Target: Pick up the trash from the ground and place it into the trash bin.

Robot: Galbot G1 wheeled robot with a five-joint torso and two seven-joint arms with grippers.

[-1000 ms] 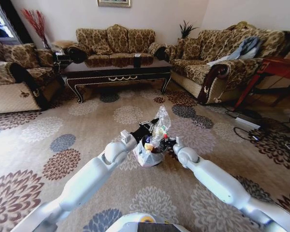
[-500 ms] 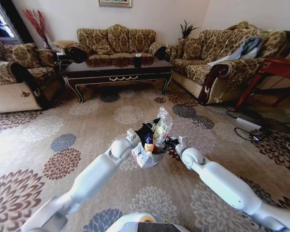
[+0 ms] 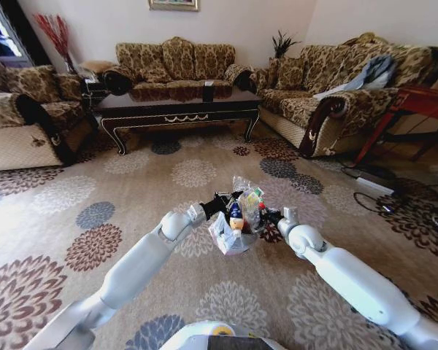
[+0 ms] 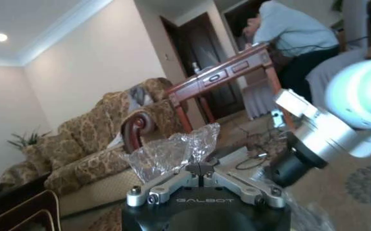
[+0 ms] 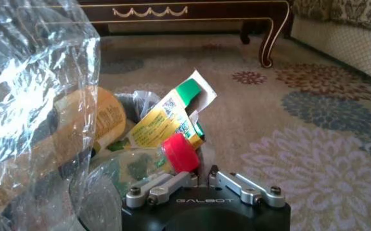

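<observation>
While the left gripper [image 3: 223,201] has swung in over the trash bin [image 3: 232,244] from its 10 o'clock, the clear plastic wrapper [image 3: 247,191] pinched in its closed fingers has sunk from a tall crest to rim height. The drop looks nearly done, though not yet released. The right gripper [image 3: 271,215], fingers together at the bin's 3 o'clock, grips the bin's rim and its bag. A yellow bottle [image 3: 236,216] and a green wrapper [image 5: 169,115] crowd the mouth. Farther off, a coffee table [image 3: 175,109] stands at 11 o'clock.
</observation>
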